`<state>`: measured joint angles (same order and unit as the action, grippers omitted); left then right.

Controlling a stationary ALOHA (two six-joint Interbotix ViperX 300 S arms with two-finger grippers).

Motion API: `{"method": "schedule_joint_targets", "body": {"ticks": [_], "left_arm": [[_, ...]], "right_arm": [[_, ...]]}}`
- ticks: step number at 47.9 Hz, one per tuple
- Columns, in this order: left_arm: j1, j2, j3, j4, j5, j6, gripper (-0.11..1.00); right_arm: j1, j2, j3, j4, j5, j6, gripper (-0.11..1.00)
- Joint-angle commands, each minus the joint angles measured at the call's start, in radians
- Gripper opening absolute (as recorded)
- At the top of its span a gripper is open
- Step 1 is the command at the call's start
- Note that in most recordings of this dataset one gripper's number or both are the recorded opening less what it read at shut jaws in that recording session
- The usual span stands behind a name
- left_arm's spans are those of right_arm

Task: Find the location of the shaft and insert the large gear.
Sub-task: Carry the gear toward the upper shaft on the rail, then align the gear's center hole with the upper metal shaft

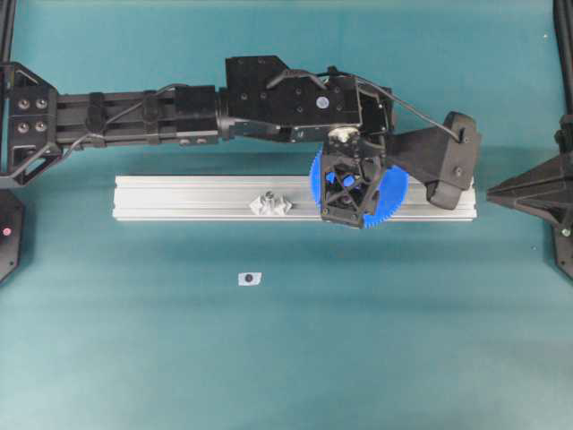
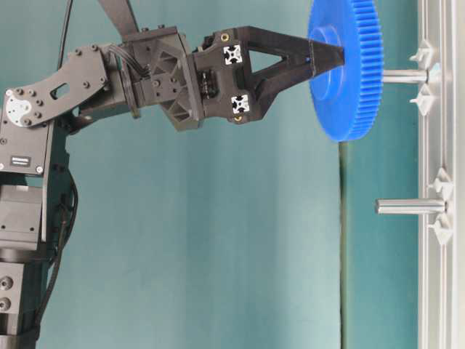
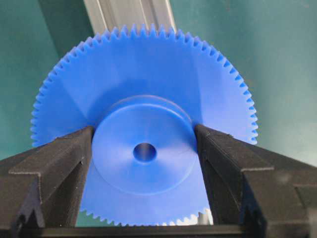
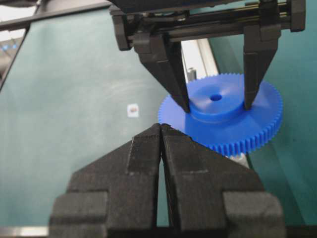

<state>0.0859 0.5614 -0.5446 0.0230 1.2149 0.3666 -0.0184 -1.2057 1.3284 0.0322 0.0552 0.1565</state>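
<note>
My left gripper (image 1: 351, 190) reaches across to the right half of the aluminium rail (image 1: 197, 197) and is shut on the raised hub of the large gear (image 1: 395, 187). The wrist view shows one finger (image 3: 69, 163) on each side of the hub, and the centre hole looks dark. From table level the large gear (image 2: 347, 80) hangs flat just off the rail, in line with a shaft (image 2: 407, 75) whose tip is hidden behind the rim. A second, similar pin (image 2: 410, 206) with clear mounts stands free further along the rail. My right gripper (image 4: 162, 127) is shut and empty, just short of the gear (image 4: 237, 124).
A small flat white patch with a dark dot lies on the teal mat in front of the rail. The free pin (image 1: 271, 204) stands near the rail's middle. My right gripper (image 1: 494, 191) points at the rail's right end.
</note>
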Motion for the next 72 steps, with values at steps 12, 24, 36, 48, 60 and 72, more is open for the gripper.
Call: {"method": "schedule_joint_targets", "body": {"ticks": [12,24,36,48,60,72], "left_arm": [[0.003,-0.011,-0.025,0.005,-0.003,0.003,0.69],[0.011,-0.003,-0.018,0.003,-0.003,0.003,0.69],[0.025,-0.008,0.020,0.005,-0.003,0.000,0.69],[0.034,-0.011,0.054,0.003,-0.003,-0.006,0.69],[0.044,-0.034,0.067,0.005,-0.003,-0.008,0.69],[0.048,-0.034,0.083,0.005,-0.003,-0.005,0.69]], "right_arm": [[-0.014,0.008,-0.011,-0.002,-0.005,0.006,0.03],[-0.014,0.006,-0.008,-0.002,-0.005,0.006,0.03],[-0.014,-0.011,-0.005,-0.003,-0.005,0.006,0.03],[-0.014,-0.020,0.000,-0.002,-0.005,0.006,0.03],[-0.014,-0.020,-0.002,-0.002,-0.006,0.006,0.03],[-0.014,-0.020,-0.002,-0.002,-0.005,0.006,0.03]]}}
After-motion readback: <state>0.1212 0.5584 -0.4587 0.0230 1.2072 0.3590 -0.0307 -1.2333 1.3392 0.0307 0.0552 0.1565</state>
